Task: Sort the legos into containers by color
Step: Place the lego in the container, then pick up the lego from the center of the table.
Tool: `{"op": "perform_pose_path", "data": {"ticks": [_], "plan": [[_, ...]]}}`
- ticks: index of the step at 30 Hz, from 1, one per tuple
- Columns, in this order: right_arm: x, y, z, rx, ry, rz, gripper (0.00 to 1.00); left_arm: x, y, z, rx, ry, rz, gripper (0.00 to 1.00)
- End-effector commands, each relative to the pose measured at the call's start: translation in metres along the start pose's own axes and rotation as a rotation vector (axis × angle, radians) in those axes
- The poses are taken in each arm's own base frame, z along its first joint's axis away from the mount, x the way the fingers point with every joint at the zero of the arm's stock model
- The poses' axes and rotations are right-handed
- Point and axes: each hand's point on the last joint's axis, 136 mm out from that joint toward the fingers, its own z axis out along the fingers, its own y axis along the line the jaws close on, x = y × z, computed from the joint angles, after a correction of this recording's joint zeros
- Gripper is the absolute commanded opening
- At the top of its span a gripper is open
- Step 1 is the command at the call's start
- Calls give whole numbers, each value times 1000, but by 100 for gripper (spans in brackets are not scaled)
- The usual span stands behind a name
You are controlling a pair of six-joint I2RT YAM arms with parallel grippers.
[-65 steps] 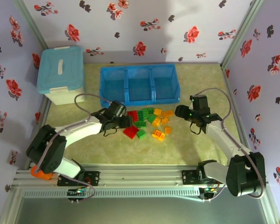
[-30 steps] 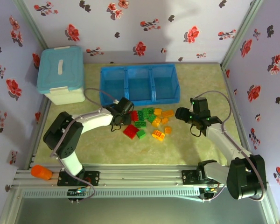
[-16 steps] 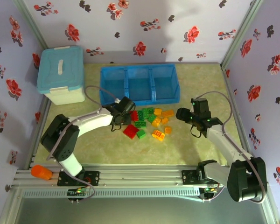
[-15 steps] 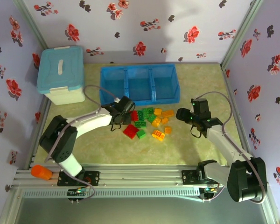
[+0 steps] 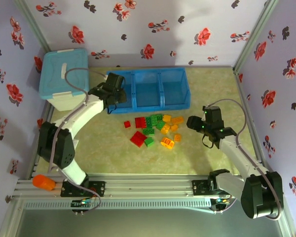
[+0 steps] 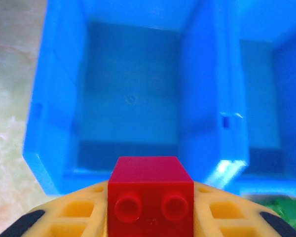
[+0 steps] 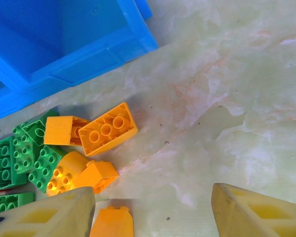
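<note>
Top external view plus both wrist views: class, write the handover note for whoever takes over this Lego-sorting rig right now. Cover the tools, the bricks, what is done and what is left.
Left tool: shut on a red brick, poised at the left compartment of the blue tray.
Right tool: open, holding nothing, above the table next to the orange bricks.
Bricks: the pile of mixed red, green and orange lies on the table in front of the tray.
Done: no brick seen in the tray.
Left: drop the red one, then sort the whole pile by colour.
</note>
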Motion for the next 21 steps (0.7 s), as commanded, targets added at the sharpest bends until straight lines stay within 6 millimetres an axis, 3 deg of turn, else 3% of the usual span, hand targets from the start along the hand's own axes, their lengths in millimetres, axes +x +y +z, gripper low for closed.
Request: {"op": "perform_pose_path", "data": {"ticks": [1, 7, 10, 12, 15, 21], "plan": [[6, -2, -1, 5, 13, -20, 64, -1, 8, 18, -28, 53, 32, 28], [11, -2, 0, -1, 23, -23, 64, -8, 9, 34, -42, 69, 46, 38], [11, -4, -1, 3, 19, -27, 64, -10, 8, 32, -40, 67, 43, 64], [11, -3, -1, 2, 18, -30, 64, -8, 8, 26, -39, 61, 44, 74], [9, -1, -1, -3, 17, -31, 64, -3, 5, 14, -31, 43, 49, 76], [11, -1, 2, -7, 28, -19, 64, 35, -8, -8, -3, 52, 93, 75]]}}
